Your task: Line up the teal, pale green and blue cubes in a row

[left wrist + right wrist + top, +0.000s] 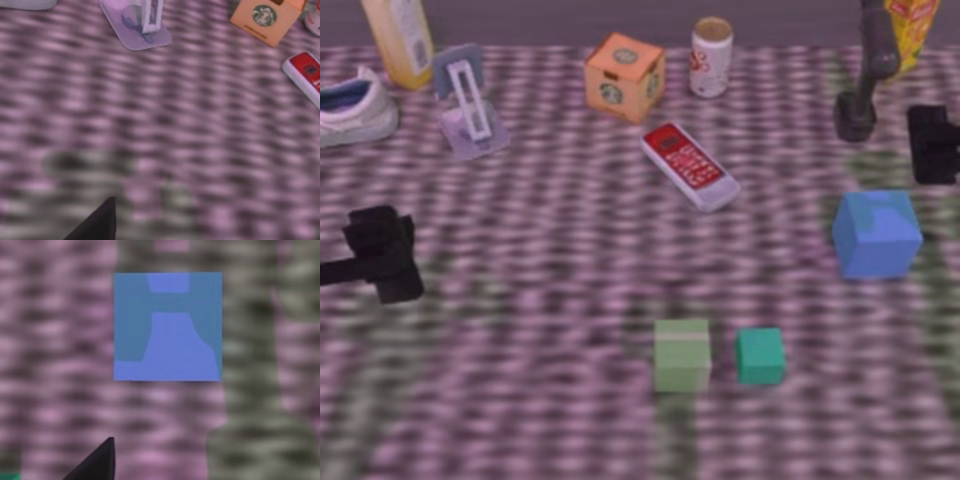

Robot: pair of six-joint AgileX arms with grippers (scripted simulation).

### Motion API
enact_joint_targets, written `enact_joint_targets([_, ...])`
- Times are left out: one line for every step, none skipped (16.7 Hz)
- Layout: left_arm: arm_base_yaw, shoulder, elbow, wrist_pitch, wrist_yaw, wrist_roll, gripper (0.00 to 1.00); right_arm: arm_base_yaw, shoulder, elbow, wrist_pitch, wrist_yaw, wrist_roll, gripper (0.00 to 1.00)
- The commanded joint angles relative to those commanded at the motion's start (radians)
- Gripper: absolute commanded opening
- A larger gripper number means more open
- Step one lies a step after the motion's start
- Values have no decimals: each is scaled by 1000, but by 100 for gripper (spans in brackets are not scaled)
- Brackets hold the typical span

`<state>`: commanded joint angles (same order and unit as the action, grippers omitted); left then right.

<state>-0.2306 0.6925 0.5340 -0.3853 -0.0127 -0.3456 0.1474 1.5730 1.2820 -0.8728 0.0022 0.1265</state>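
The blue cube (876, 233), the largest, sits at the table's right and fills the middle of the right wrist view (167, 326). Near the front centre, the pale green cube (682, 354) stands side by side with the smaller teal cube (760, 355) on its right, a small gap between them. My right gripper (932, 145) hovers at the right edge, just behind the blue cube, open and empty; one dark fingertip (102, 460) shows. My left gripper (390, 252) is parked at the far left, open, one fingertip (102, 220) in view.
Along the back stand a white shoe (350, 108), a yellow bottle (400, 38), a lilac stand (470, 105), the orange box with green logos (625, 76), a can (711, 56) and a dark upright object (865, 80). A red and white handset (690, 166) lies mid-table.
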Motion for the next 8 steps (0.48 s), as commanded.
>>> enact_joint_targets([35,-98,-76,52,2,44,100,9,92,75,-52,0,8,100])
enact_joint_targets([69,-192,-148,102,4,87,100,17,177,146,-101,0,15,100])
enact_joint_targets([101,-281,-216,150,5,128,100,25,255,215,-146,0,21,100])
enact_joint_targets([130,-364,-279,195,7,168,100,33,328,280,-187,0,28,100])
enact_joint_targets([157,-440,-337,236,8,206,100,40,396,342,-224,0,33,100])
enact_joint_targets([181,-507,-388,274,9,240,100,45,453,395,-255,0,38,100])
enact_joint_targets([202,-565,-432,306,10,271,100,50,505,443,-282,0,43,100])
enact_joint_targets([219,-611,-469,334,11,297,100,55,548,484,-305,0,46,100])
